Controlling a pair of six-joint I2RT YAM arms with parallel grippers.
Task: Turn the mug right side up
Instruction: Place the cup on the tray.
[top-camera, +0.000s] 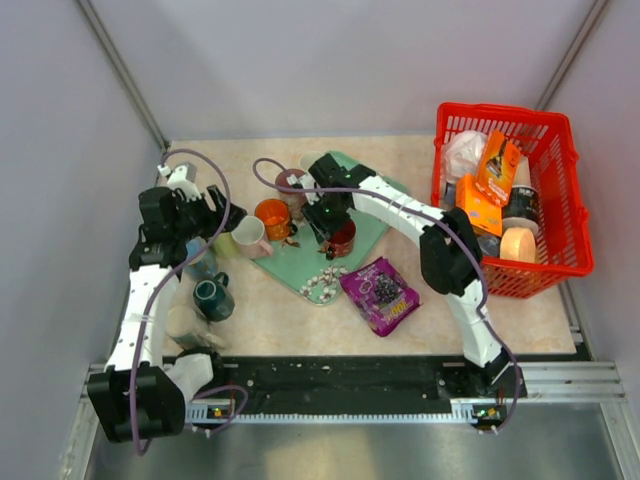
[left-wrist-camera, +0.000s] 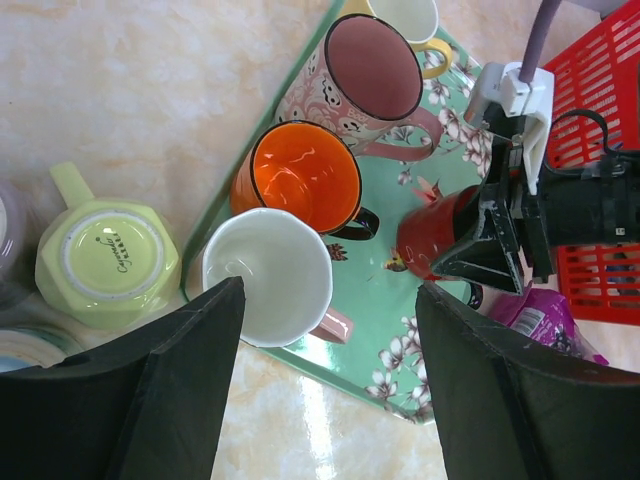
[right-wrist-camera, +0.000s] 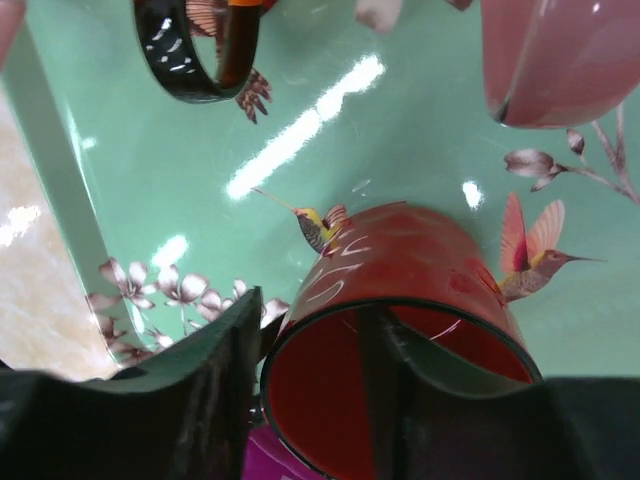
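Between the right gripper's (right-wrist-camera: 310, 350) jaws you have the wall of the red mug (right-wrist-camera: 400, 260): one finger is inside the mouth, the other outside, closing on the rim. The mug stands upright on the green tray (right-wrist-camera: 150, 180), mouth towards the wrist camera, so I judge it to be right side up already.

That pinch is your main risk. It is closing on a thin, glossy wall near the rim, so the mug could pivot in the jaws or slip out as you swing it, then drop onto the tray. The black handle of the orange mug (right-wrist-camera: 195, 50) and the pink mug (right-wrist-camera: 560, 60) sit near on the far side; a wide swing could knock either. The tray may also slide on the worktop (top-camera: 300, 320) if you press down.

Your left gripper (left-wrist-camera: 330, 290) hangs with jaws spread, holding nothing, over the white mug (left-wrist-camera: 265, 290) at the tray's left edge. Keep it out of the right arm's way.

Outward to the left, a pale green mug (left-wrist-camera: 105, 255) stands upside down on the worktop, so check which mug is meant.

Hidden from you: the red mug's handle, its base, and whether it touches the tray. From above, the right arm covers most of it.
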